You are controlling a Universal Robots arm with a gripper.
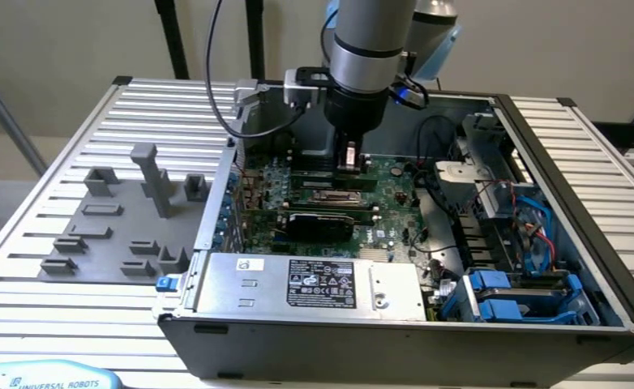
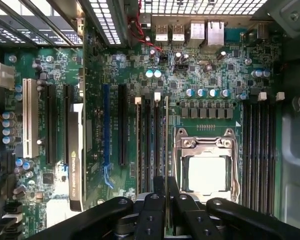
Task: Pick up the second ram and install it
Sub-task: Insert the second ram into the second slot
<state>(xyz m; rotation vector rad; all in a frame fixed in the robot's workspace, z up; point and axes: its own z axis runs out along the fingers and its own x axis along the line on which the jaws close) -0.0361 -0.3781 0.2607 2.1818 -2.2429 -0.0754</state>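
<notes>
Even, soft overhead light brightens the ribbed grey aluminium table (image 1: 68,121), the open dark steel computer case (image 1: 404,344) shadowed inside toward twelve o'clock, with mild blur throughout.

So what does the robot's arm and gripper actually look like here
The arm is a silver-grey metal tube with a light blue joint cap behind it. Below sits a black wrist section with a small boxy silver-and-black module on its side. A black cable loops down to it. The gripper is black, with jointed linkage fingers and round pivot pins.
</notes>
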